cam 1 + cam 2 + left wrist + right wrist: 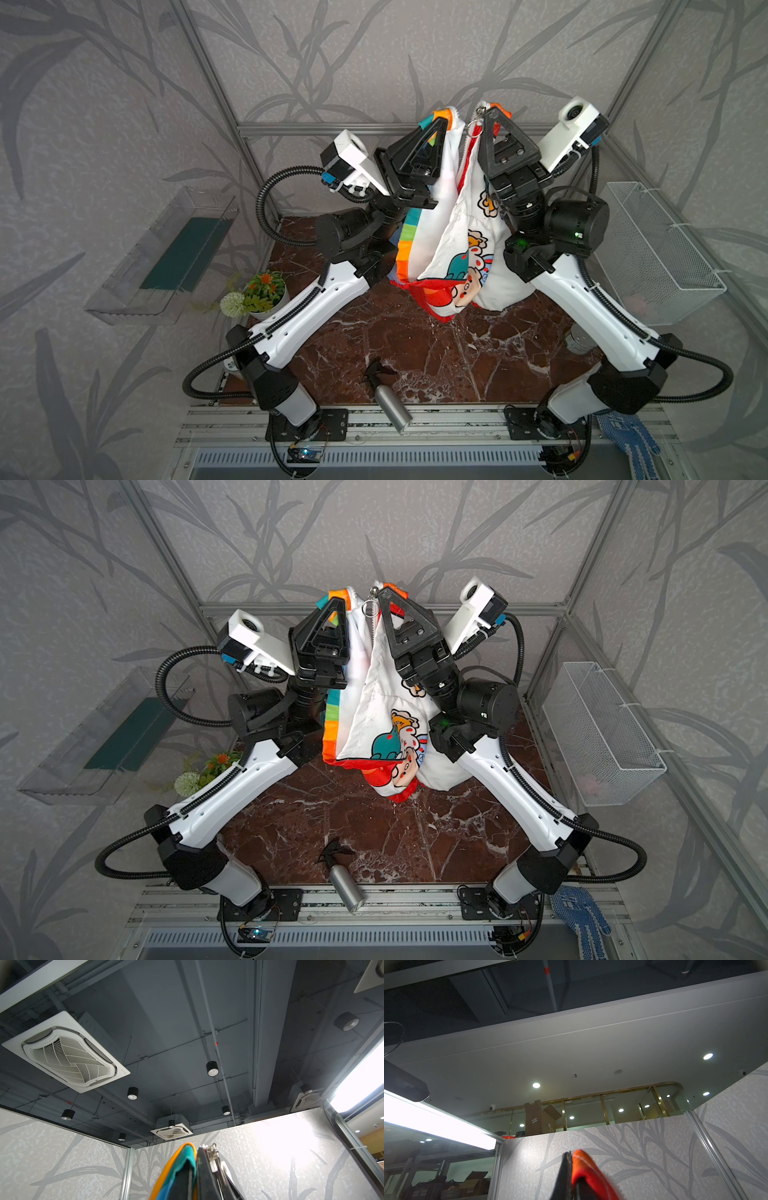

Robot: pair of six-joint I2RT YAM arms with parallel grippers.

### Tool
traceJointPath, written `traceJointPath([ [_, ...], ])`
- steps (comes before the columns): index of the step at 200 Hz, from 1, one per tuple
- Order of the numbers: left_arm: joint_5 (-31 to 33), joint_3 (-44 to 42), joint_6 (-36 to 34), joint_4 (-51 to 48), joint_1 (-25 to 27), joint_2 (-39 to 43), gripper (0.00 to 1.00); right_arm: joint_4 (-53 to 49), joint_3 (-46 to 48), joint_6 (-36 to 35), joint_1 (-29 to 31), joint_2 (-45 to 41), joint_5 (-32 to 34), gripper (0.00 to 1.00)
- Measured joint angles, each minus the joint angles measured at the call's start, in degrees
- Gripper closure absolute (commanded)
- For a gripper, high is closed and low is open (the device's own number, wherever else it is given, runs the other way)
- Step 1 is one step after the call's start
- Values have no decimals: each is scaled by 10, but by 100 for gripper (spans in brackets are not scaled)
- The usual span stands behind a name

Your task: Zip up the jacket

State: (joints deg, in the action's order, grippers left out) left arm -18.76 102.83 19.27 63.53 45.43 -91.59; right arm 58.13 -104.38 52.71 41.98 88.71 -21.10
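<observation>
Raised left gripper [441, 120] and right gripper [494, 109] sit closest to the lens in both top views, tips up, each clamped onto a top edge of the jacket [453, 232]. Left one pinches the rainbow-striped side. Right one pinches the orange-trimmed side beside the zipper pull ring [473, 128], a thin metal loop. Jacket hangs between the arms above the table [415, 357], front gaping in a V. White quilted lining and cartoon prints show, red fabric lowest; cannot tell if it touches the surface. Table is glossy red-brown marble with white veins. On it: potted plant [262, 293] at left, brushed-metal spray bottle [390, 405] lying at the near edge. White wire basket [660, 257] on right wall, clear plastic tray [162, 257] on left wall, blue dotted glove [631, 436] by right arm base. Walls are grey leaf-pattern panels in aluminium framing.

Left wrist view: dark grey ceiling with pipes, black cylinder lamps, white square air vent [68, 1051]. Orange and teal trim [180, 1163] curves over a black finger.

Right wrist view: white ceiling, round downlights, bright light bar [436, 1122], leaf-pattern wall. Black fingertips [566, 1167] pressed together, red-orange fabric [584, 1167] against them.
</observation>
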Motion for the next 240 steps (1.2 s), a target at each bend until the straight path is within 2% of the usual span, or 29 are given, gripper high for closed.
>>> traceJointPath([
  [82,-1,-13,-27,4,-17,0,100,5,51,-23,16,-4,5,100],
  [240,5,-8,6,17,-24,0,100,20,55,-32,9,-4,11,100],
])
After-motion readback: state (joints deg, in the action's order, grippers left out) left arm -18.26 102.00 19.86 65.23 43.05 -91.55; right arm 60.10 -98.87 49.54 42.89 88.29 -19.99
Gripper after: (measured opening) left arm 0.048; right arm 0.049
